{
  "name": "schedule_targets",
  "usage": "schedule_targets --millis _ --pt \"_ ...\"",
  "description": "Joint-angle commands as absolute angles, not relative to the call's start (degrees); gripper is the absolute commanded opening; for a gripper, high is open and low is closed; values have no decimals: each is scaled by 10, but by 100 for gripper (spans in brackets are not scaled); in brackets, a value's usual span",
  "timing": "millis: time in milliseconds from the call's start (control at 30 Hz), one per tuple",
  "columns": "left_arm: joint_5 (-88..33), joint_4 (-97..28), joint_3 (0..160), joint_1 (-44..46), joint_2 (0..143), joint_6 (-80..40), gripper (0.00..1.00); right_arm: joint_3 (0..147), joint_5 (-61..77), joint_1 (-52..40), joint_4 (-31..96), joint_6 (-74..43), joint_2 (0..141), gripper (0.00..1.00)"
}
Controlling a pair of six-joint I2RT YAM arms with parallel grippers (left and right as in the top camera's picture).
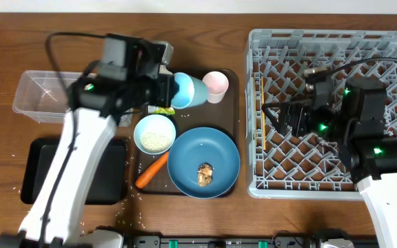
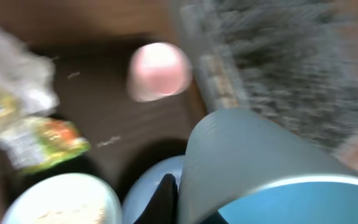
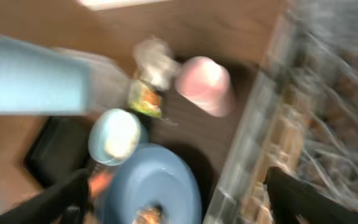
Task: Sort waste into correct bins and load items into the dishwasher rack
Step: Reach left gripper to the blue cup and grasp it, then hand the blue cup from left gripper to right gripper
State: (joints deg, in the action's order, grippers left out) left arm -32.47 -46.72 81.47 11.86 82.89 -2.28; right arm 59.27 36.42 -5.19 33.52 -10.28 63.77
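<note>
Left tool is clamped on the small light-blue plastic cup, which is held up tilted sideways over the far part of the tray. Right tool, fingers apart, hangs over the large square grey plastic lattice rack by the right edge.

On the bench the rack sits right. Left of it a serving tray carries a plate with a food lump, a bowl left of that, a carrot nearer, a small cup far right. A box lies far left, a flat tray nearer
</note>
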Motion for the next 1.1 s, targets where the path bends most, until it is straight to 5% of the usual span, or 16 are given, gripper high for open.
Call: schedule_targets --millis 0,200,467,867,1067 --pt "-529 -475 820 91 788 33 6 602 606 -46 276 -70 639 85" --pt "-681 -470 820 79 758 34 6 602 778 -80 145 -77 639 83" --pt "-787 -462 820 79 757 34 6 602 748 -161 98 -77 640 85" --pt "-819 -463 820 82 757 24 6 602 644 -241 25 -80 640 76" --pt "-819 -462 820 84 755 14 6 602 600 -242 35 -96 640 79"
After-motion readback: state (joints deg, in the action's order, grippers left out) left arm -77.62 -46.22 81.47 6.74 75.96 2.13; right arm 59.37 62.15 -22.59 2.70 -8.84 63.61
